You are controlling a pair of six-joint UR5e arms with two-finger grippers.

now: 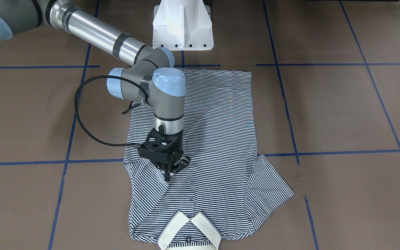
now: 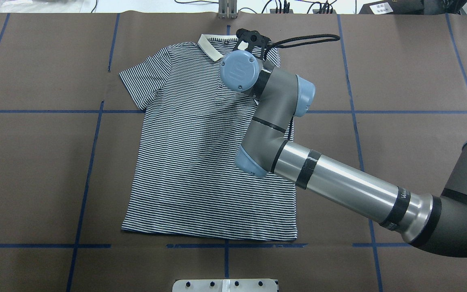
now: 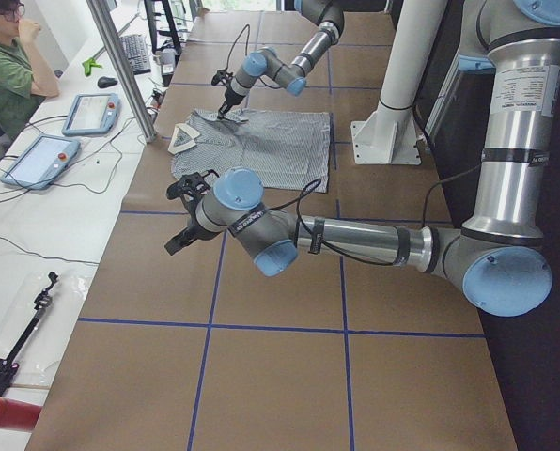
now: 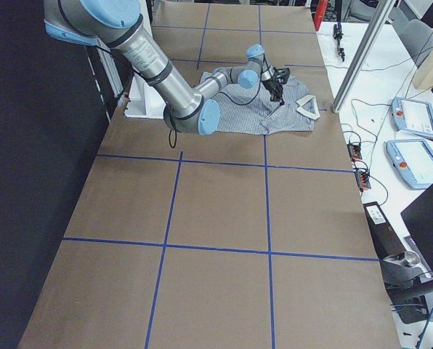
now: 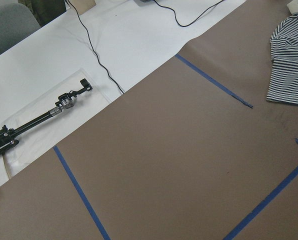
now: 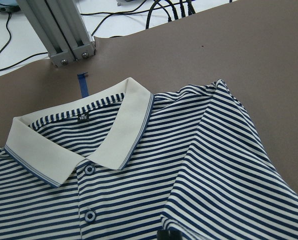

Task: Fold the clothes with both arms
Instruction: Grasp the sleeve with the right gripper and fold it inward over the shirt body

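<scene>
The striped polo shirt (image 1: 217, 139) lies flat, front up, on the brown table, with its cream collar (image 1: 189, 229) on the side away from the robot. It also shows in the overhead view (image 2: 193, 162). My right gripper (image 1: 167, 177) points down over the chest beside the button placket. It is shut on the edge of the sleeve on that side, which is folded inward over the chest (image 6: 229, 165). The other sleeve (image 1: 273, 187) lies spread out. My left gripper (image 3: 181, 221) hovers over bare table away from the shirt; it is open.
The white pedestal base (image 1: 182, 24) stands at the robot's side of the table. Blue tape lines (image 1: 325, 152) grid the brown surface. An aluminium post (image 6: 64, 35) stands beyond the collar. An operator (image 3: 7, 66) sits by teach pendants (image 3: 40, 160).
</scene>
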